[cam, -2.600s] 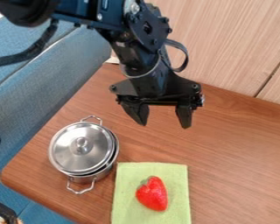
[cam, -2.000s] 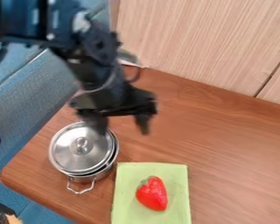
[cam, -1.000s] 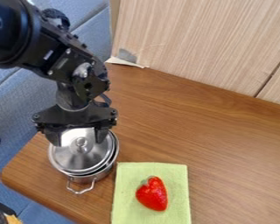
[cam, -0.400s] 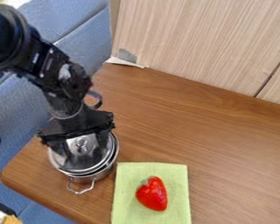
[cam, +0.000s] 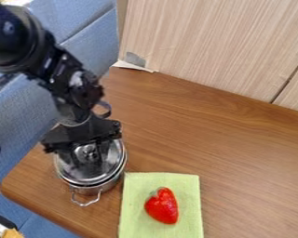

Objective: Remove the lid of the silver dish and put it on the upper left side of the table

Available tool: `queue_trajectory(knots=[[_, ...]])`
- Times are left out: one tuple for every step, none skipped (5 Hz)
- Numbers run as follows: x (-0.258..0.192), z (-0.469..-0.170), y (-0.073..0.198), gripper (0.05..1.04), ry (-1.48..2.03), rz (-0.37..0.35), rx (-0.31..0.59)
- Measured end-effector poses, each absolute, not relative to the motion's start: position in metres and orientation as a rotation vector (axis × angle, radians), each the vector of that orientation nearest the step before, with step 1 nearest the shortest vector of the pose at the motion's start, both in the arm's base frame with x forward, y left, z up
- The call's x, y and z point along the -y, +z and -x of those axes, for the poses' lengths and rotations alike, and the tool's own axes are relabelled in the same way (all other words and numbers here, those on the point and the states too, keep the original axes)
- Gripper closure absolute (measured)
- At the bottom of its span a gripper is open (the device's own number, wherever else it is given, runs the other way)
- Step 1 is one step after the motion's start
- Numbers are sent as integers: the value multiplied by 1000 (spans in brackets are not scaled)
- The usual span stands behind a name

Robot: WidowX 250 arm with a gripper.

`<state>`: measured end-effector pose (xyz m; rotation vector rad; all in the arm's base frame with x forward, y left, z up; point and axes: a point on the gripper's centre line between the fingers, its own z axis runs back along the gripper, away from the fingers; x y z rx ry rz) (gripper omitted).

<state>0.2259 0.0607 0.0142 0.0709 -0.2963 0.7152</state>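
Black end effector (cam: 91,158) — fingers parted, one to each side of the lid's knob (cam: 89,150); contact too blurred to tell. Silver lid (cam: 86,175), seated on its dish (cam: 94,189), left part of worktop (cam: 220,144). Red strawberry (cam: 162,208) — lying on green cloth (cam: 134,211), beside the dish.

the pot (cam: 92,190) sits on the table (cam: 232,144), in the lower left of the frame. the lid (cam: 86,175) is on top of the pot. the gripper (cam: 89,158) hangs down over the lid. just to the right of the pot, at the bottom middle of the frame, the cloth (cam: 132,211) lies on the table, and the berry (cam: 162,207) is on the cloth. the seat (cam: 27,116) goes down the left side, next to the table. the wall (cam: 207,42) is behind the table, at the top right.
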Motion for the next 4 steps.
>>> queue_trajectory(knots=[[-61, -227, 15, 708, 717, -69, 304], [-59, -227, 15, 805, 715, -61, 301], [-54, -229, 19, 805, 681, -39, 309], [-47, -233, 38, 805, 649, -7, 359]])
